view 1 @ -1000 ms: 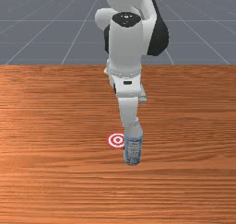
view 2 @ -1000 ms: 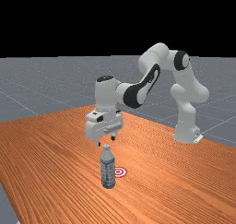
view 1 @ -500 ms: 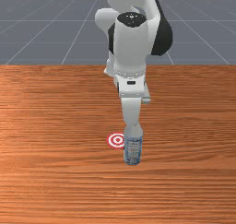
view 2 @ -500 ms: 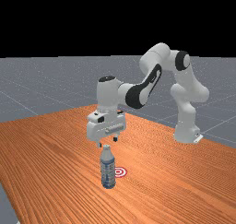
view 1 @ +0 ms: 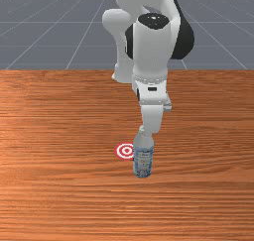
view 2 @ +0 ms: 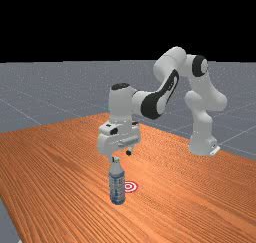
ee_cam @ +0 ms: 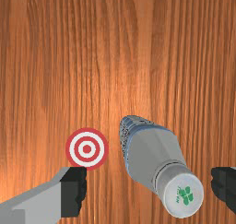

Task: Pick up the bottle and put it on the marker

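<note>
The claw (view 2: 121,156) hangs above the bottle (view 2: 117,184), its two fingers spread wide, with nothing pinched between them. In the wrist view a dark fingertip stands on each side of the bottle's cap (ee_cam: 183,195), and some wood shows between the cap and either finger; the cap sits nearer the fingertip on the side away from the marker (ee_cam: 87,149). The bottle stands upright on the table (view 2: 65,172), white above with a blue patterned label lower down, and a green print on top of its cap. The marker, a flat target of red and white rings, lies just beside the bottle, with a strip of wood between the two in the wrist view. From the front, the marker is on the bottle's left and a little toward the arm's base, its edge partly hidden behind the bottle. In the far view it shows just to the bottle's right. The arm (view 2: 174,62), white and grey with black joints, rises beyond the bottle, its base well off to the far view's right of it.
</note>
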